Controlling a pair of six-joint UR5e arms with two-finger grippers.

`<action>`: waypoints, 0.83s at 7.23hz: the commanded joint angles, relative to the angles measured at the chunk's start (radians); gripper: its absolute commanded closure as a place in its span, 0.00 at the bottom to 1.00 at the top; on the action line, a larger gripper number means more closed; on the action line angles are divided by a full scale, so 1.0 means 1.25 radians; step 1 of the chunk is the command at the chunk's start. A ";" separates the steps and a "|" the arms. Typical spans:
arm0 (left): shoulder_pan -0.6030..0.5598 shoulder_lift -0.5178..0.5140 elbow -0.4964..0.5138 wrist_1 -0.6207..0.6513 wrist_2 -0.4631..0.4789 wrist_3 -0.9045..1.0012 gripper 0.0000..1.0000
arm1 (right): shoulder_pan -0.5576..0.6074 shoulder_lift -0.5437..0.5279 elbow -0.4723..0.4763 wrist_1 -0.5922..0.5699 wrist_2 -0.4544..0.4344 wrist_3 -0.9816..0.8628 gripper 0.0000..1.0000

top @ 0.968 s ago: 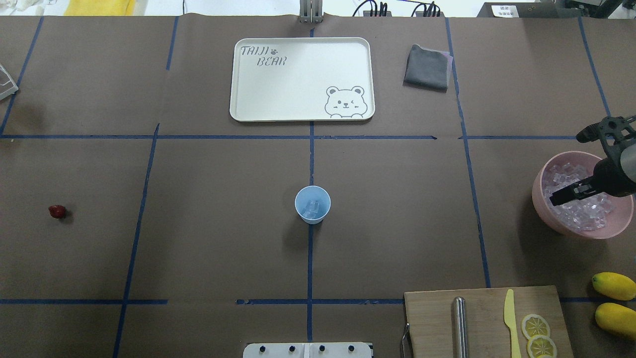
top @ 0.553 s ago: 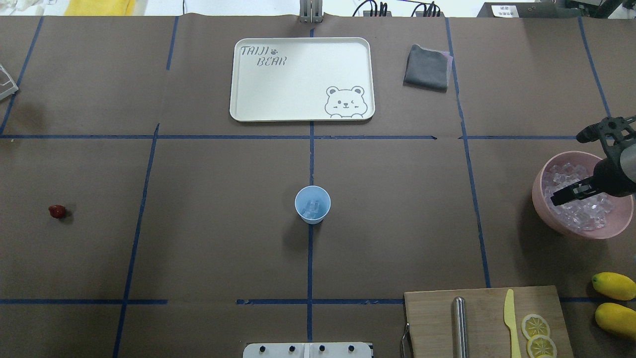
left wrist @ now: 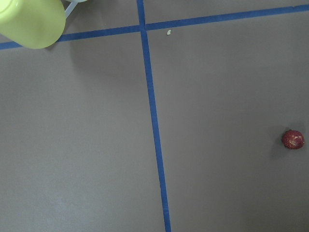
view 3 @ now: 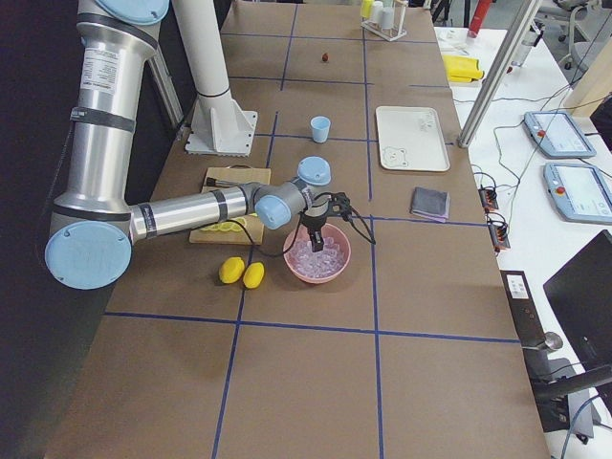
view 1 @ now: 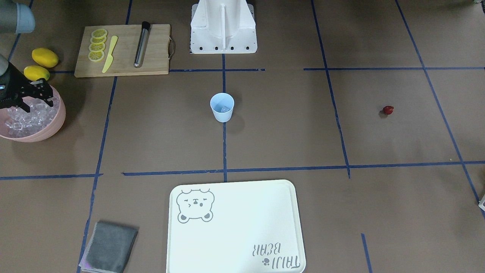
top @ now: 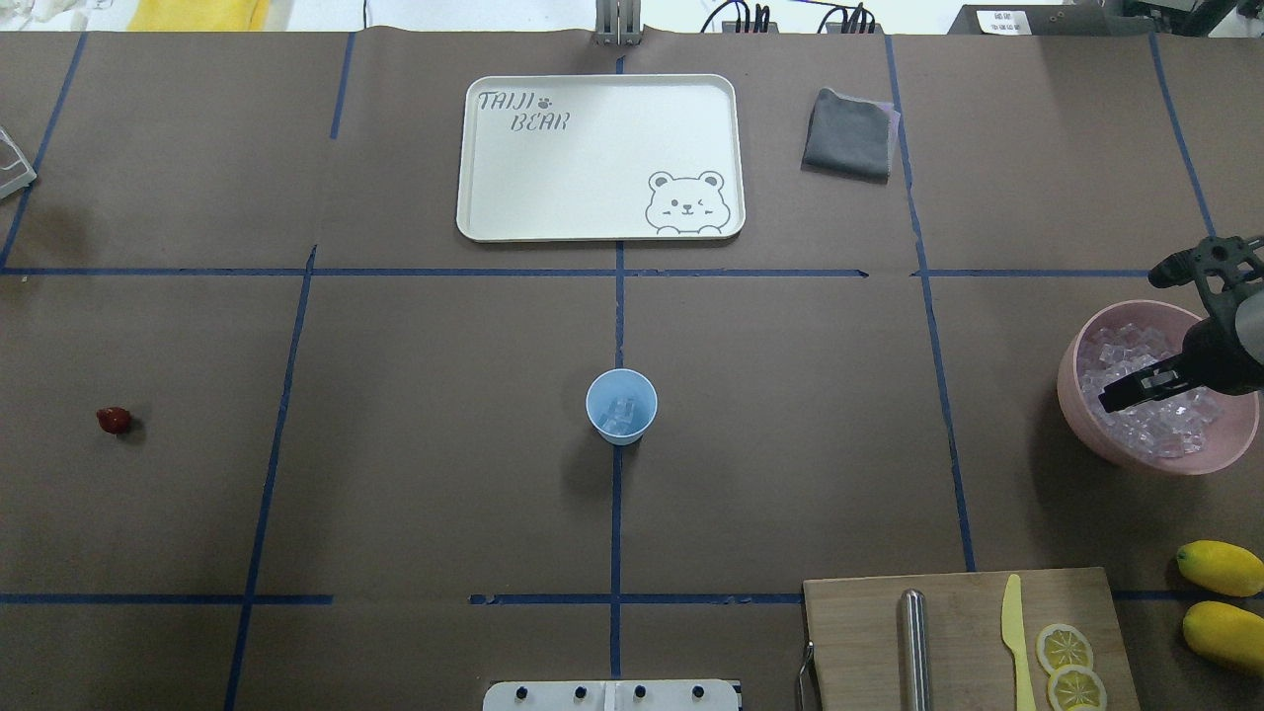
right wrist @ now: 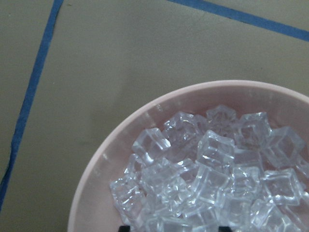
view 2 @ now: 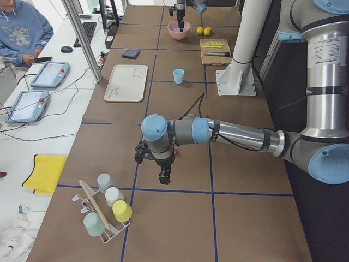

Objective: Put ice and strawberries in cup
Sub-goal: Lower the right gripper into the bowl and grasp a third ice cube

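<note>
The pale blue cup [top: 621, 406] stands at the table's middle with a clear ice cube [top: 622, 412] inside; it also shows in the front view [view 1: 222, 107]. More ice [right wrist: 207, 179] fills the pink bowl [top: 1076, 395] at the right edge. My right gripper [top: 1150, 331] is open and empty, hanging over the bowl with both fingers above the ice. The dark red strawberry [top: 114, 420] lies alone at the far left and shows in the left wrist view [left wrist: 293, 139]. My left gripper [view 2: 163, 176] hangs above the table near it; I cannot tell if it is open.
A white bear tray [top: 599, 158] and a grey cloth [top: 847, 133] lie at the back. A cutting board [top: 963, 637] with a metal rod, yellow knife and lemon slices sits front right, two lemons [top: 1223, 602] beside it. A cup rack [view 2: 103, 210] stands at the left end.
My right gripper has shifted slightly to the right over the pink bowl, still open. The cup and strawberry have not moved.
</note>
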 commanded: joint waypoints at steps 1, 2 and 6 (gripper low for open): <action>0.000 -0.001 0.000 -0.001 0.000 0.000 0.00 | -0.001 0.001 0.000 -0.001 0.000 -0.001 0.66; 0.000 -0.001 0.000 -0.002 0.000 0.000 0.00 | -0.001 -0.001 0.000 -0.002 0.000 -0.001 0.80; 0.000 -0.006 0.000 -0.002 0.000 0.000 0.00 | 0.011 -0.007 0.019 -0.001 0.007 -0.011 0.97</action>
